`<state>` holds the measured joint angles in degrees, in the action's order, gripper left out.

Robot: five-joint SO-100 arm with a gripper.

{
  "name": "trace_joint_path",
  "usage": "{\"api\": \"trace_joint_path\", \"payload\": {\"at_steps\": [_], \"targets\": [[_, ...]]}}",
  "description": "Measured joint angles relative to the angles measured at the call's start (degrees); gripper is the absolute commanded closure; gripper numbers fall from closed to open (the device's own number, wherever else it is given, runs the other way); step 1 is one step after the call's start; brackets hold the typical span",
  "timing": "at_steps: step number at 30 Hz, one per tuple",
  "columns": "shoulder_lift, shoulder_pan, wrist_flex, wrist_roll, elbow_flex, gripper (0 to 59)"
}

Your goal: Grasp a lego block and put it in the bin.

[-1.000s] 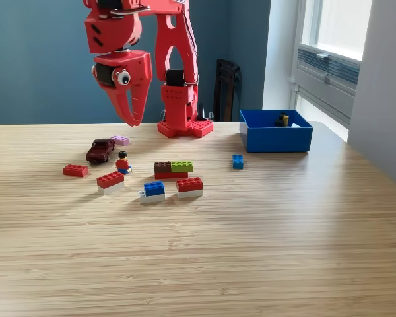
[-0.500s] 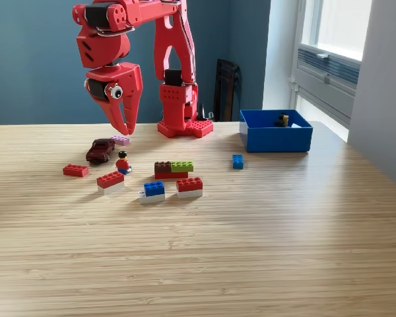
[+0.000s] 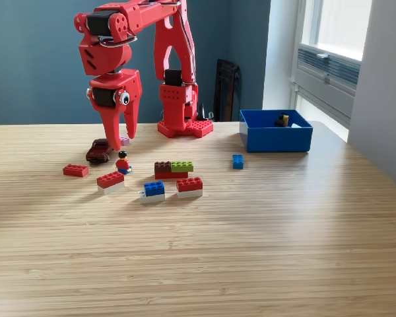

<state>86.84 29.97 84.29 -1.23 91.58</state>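
The pink block (image 3: 123, 140) lies on the table (image 3: 251, 231) beside the dark car (image 3: 99, 151), directly under my gripper (image 3: 119, 141). My jaws are parted and point straight down around it, holding nothing. The bin (image 3: 275, 138) stands far off on the exterior view's right.

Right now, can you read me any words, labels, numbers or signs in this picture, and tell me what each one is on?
No readable text anywhere in the exterior view.
Red arm: no lettering visible, only a googly eye near the jaws.
Blue bin: plain walls, no label.
Lego bricks, such as the blue one: stud markings too small to read.
Toy figure: any print on it is too small to tell.
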Motion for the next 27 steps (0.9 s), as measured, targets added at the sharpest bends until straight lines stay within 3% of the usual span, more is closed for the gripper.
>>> {"api": "trace_joint_path", "payload": {"at_steps": [5,14,27], "targets": [[0.0,0.0,-1.8,1.4,2.7,40.8],[0.0,0.0,-12.1,3.6,12.0,41.6],[0.0,0.0,-21.6,5.3,18.1,43.5]]}}
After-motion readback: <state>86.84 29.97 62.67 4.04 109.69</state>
